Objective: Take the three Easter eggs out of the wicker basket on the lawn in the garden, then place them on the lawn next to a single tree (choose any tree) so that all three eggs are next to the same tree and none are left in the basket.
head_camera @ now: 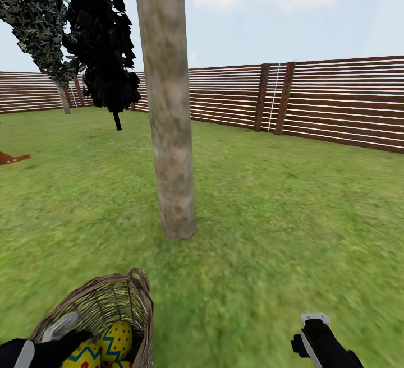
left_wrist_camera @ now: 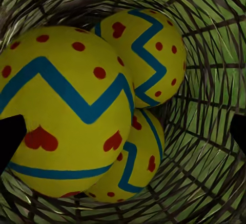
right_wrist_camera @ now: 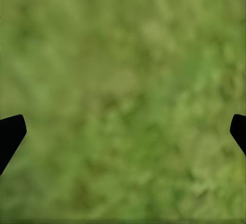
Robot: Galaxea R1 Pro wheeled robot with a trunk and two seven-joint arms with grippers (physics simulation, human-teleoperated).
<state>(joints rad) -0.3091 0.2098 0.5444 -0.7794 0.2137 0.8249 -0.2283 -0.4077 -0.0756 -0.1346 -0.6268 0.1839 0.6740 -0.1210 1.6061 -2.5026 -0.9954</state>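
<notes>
I am hovering my wide-open left gripper (left_wrist_camera: 123, 131) over the three Easter eggs (left_wrist_camera: 64, 108) packed in the wicker basket (head_camera: 120, 295) near the tree (head_camera: 168, 132), risking a slip off the curved shell, while my right gripper (right_wrist_camera: 123, 131) is hanging open above the lawn (right_wrist_camera: 128, 70).

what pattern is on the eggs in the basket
Yellow Easter eggs with blue zigzags and red hearts and dots; left wrist view.

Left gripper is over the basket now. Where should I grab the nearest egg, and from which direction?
Probably take the nearest Easter egg across its widest middle, coming straight down through the wicker basket opening as the left gripper already points. One of its open fingertips is over that egg, which lies against the other two eggs, so its sides don't look free.
</notes>
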